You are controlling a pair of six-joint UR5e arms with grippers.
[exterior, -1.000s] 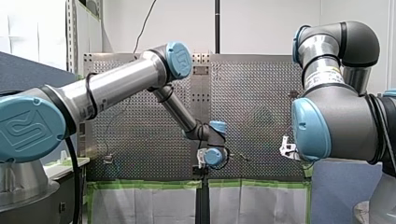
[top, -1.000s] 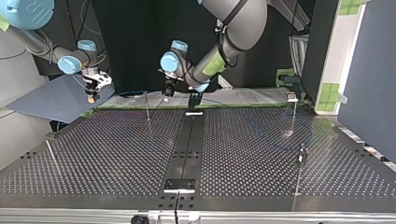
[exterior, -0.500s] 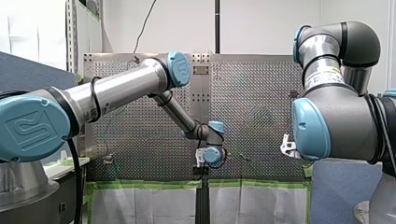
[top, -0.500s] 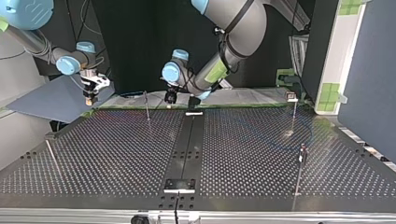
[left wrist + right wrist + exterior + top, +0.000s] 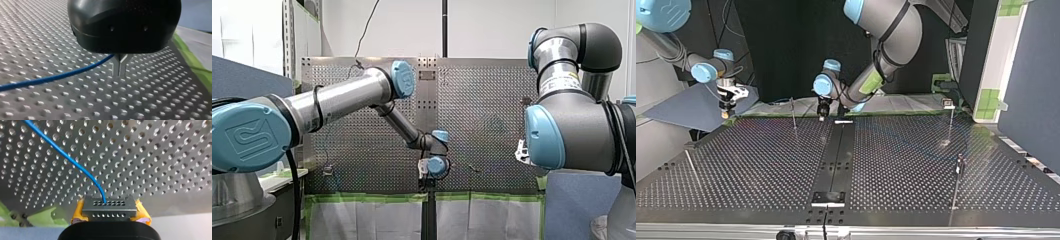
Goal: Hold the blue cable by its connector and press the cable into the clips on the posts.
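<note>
Between my right fingers (image 5: 78,210): a pinched perforated rectangular connector (image 5: 109,208); left metal fingers (image 5: 117,67) pressed together.

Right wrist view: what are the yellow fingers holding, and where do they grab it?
My right gripper clamps the grey, hole-dotted connector of the thin blue cable by its two short ends, between yellow pads.

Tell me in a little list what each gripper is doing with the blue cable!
my right gripper: yellow pads shut on the grey connector
connector: blue cable leaves its holed face
my left gripper: metal fingertips together, the cable meeting them
table: perforated, the cable raised above it
posts: thin, upright on the table
</note>
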